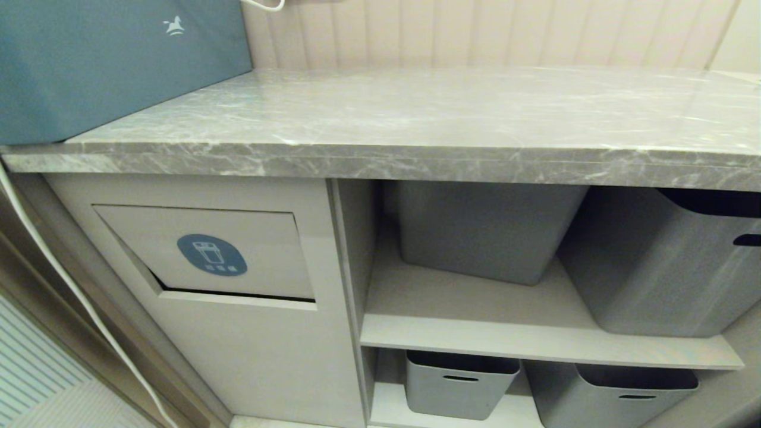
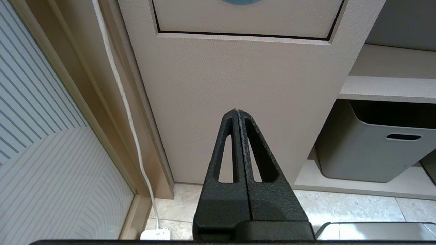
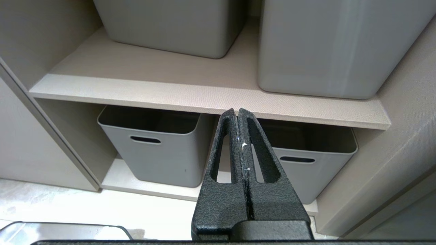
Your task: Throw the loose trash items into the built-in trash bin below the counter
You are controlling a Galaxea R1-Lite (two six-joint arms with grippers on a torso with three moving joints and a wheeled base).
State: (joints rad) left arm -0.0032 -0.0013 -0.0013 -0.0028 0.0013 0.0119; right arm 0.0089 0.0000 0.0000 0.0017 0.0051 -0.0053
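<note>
Grippers parked low before the cabinet, neither visible from the head camera. Left gripper (image 2: pixel 237 112): black textured fingers pressed together, empty, pointing at the beige front of the built-in trash bin (image 1: pixel 205 252), whose rectangular flap with round blue sticker lies above the fingertips, well apart. Right gripper (image 3: pixel 237 111): fingers likewise closed on nothing, aimed at the edge of a beige shelf (image 3: pixel 207 97) between grey plastic tubs (image 3: pixel 153 149). Counter (image 1: pixel 416 119): grey marble-look slab, white veining, thick edge, directly over bin and shelves; a blue-teal box (image 1: pixel 113 59) stands on its left end. White cable (image 2: pixel 119 88) hangs beside the cabinet. No cardboard scraps in view.
</note>
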